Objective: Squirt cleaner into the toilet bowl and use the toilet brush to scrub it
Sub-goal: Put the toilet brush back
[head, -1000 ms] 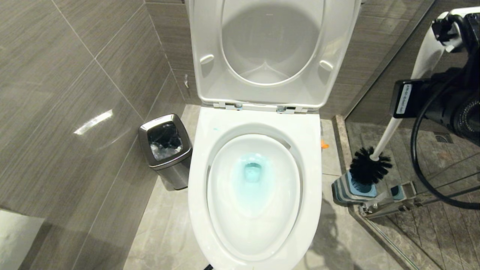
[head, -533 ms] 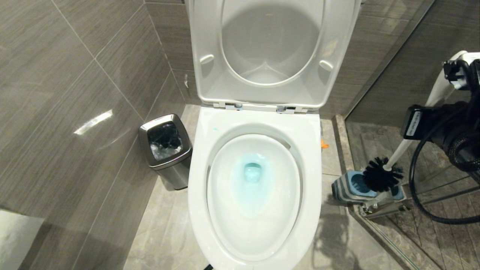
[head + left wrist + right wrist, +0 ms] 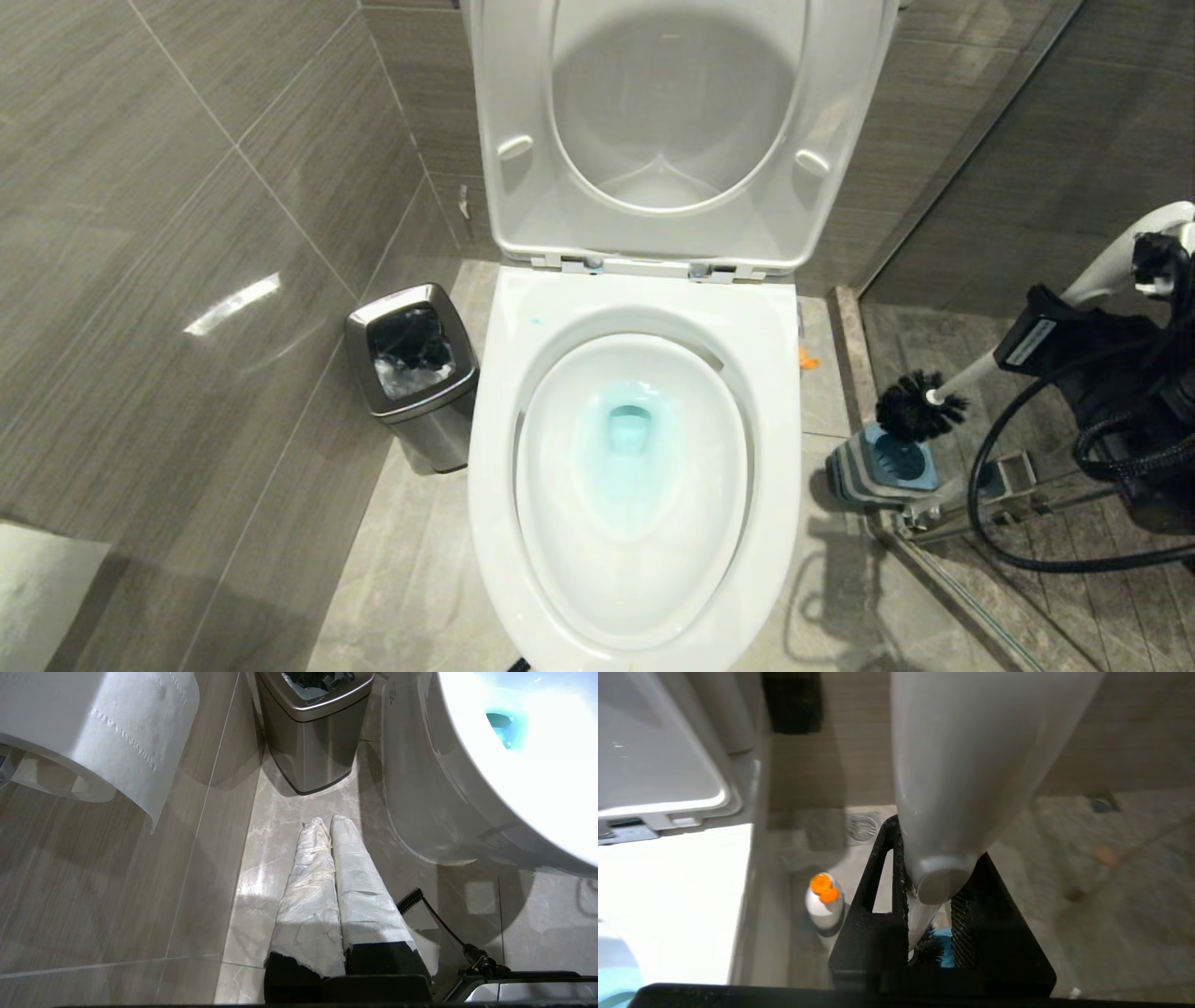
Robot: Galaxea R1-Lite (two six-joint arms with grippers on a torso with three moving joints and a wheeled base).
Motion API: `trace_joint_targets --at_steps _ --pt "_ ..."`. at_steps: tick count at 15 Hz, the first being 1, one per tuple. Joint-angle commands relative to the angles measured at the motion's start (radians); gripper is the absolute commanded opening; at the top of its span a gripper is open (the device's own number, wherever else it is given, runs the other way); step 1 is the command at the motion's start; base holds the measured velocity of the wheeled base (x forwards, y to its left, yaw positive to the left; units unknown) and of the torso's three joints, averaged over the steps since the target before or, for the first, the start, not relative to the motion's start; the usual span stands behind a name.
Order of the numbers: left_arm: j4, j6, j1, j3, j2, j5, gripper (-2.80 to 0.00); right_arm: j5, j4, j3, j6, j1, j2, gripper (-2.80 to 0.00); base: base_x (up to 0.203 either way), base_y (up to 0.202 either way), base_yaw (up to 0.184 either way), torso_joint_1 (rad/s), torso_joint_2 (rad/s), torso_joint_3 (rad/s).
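Note:
The white toilet bowl (image 3: 780, 392) stands with seat and lid raised. The cleaner (image 3: 627, 439) shows as a turquoise tint in its water, also seen from the left wrist as cleaner (image 3: 502, 723) in the bowl (image 3: 514, 788). At the right edge my right gripper (image 3: 1041, 338) is shut on the toilet brush's white handle (image 3: 1111, 271). The handle slopes low and its black bristle head (image 3: 910, 406) hangs just above the blue-and-grey holder (image 3: 882, 467). In the right wrist view the handle (image 3: 971, 765) fills the right gripper (image 3: 931, 896). My left gripper (image 3: 329, 821) is shut, parked low beside the bowl.
A steel bin (image 3: 411, 373) stands left of the bowl against the tiled wall. A white bottle with an orange cap (image 3: 824, 898) stands on the floor between bowl and holder. A glass partition with a metal rail (image 3: 980, 509) lies right. A toilet roll (image 3: 93, 732) hangs by the left arm.
My right arm has dropped lower at the right edge and the brush handle has tipped from steep to much flatter. The bristle head has stayed just above the holder. The left arm is still.

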Motion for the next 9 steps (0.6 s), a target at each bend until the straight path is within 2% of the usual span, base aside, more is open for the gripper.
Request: trace_joint_targets --at_steps 1,4,6,9 --pt "0.0 -0.001 0.0 0.0 -0.001 0.001 -2.8 0.073 -0.097 0.066 0.003 -0.054 0.071 -2.8 0.0 0.0 0.0 0.0 0.0 0.0" --pt "0.0 -0.001 0.0 0.0 -0.001 0.001 -2.8 0.128 -0.165 0.104 0.022 -0.149 0.131 -2.8 0.0 0.0 0.0 0.0 0.0 0.0" --pt "0.0 -0.001 0.0 0.0 -0.001 0.001 -2.8 0.131 -0.21 0.146 0.032 -0.184 0.182 -2.8 0.0 0.0 0.0 0.0 0.0 0.0" --pt "0.0 -0.001 0.0 0.0 -0.001 0.001 -2.8 0.132 -0.231 0.171 0.1 -0.212 0.254 -2.8 0.0 0.0 0.0 0.0 0.0 0.0"
